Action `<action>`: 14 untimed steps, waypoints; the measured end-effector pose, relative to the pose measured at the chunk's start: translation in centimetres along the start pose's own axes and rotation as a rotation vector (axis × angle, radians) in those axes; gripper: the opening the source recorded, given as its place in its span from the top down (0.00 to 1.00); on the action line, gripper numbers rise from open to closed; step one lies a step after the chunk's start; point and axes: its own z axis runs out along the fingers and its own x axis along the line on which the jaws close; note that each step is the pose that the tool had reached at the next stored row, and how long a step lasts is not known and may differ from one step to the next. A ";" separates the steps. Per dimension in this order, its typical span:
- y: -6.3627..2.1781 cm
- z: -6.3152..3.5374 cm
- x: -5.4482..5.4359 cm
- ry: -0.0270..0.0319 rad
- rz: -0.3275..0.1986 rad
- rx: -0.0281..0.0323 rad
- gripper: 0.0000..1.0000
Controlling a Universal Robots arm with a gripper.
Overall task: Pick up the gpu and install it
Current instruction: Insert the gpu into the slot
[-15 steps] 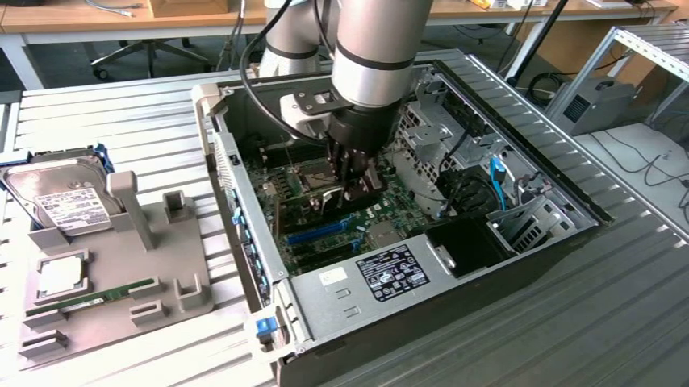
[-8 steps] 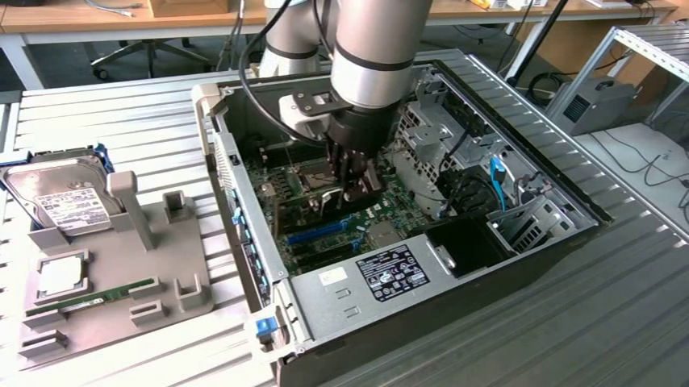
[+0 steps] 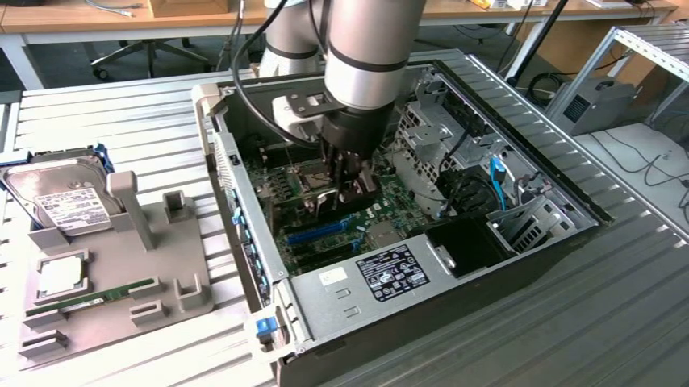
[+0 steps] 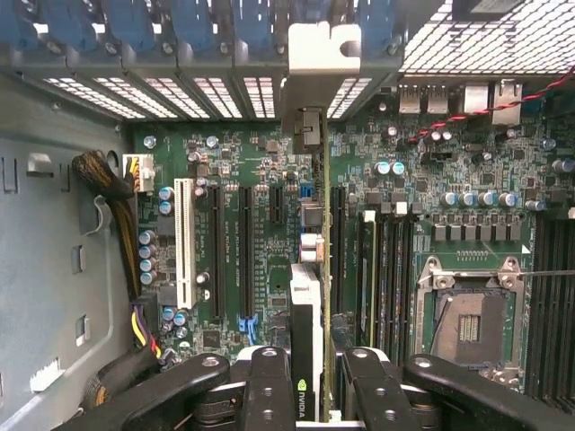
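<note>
Nearest the wrist camera, the black two-fingered gripper (image 4: 314, 382) is seen about a third open, clamped against both faces of the thin, flat, dark expansion card, the gpu (image 4: 305, 310), which is held edge-on between the jaws. The card's long axis is directed straight away from the gripper toward the rear wall, where its grey metal bracket (image 4: 314, 58) is placed among the vented slot openings. Beneath it the green motherboard (image 4: 229, 157) is spread, and the card is aligned parallel with the long black expansion slots (image 4: 244, 256). Whether its lower edge is seated in one cannot be told. In the exterior view the arm is seen inside the open grey computer case (image 3: 323, 294), with the grey parts tray (image 3: 173, 258) well apart on the exterior view's left.
</note>
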 end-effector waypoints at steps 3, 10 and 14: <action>0.18 0.01 0.0 0.0001 0.000 -0.0001 0.73; 0.44 0.03 0.0 0.0000 0.000 0.0000 0.73; 0.61 0.03 0.0 0.0001 0.000 -0.0001 0.73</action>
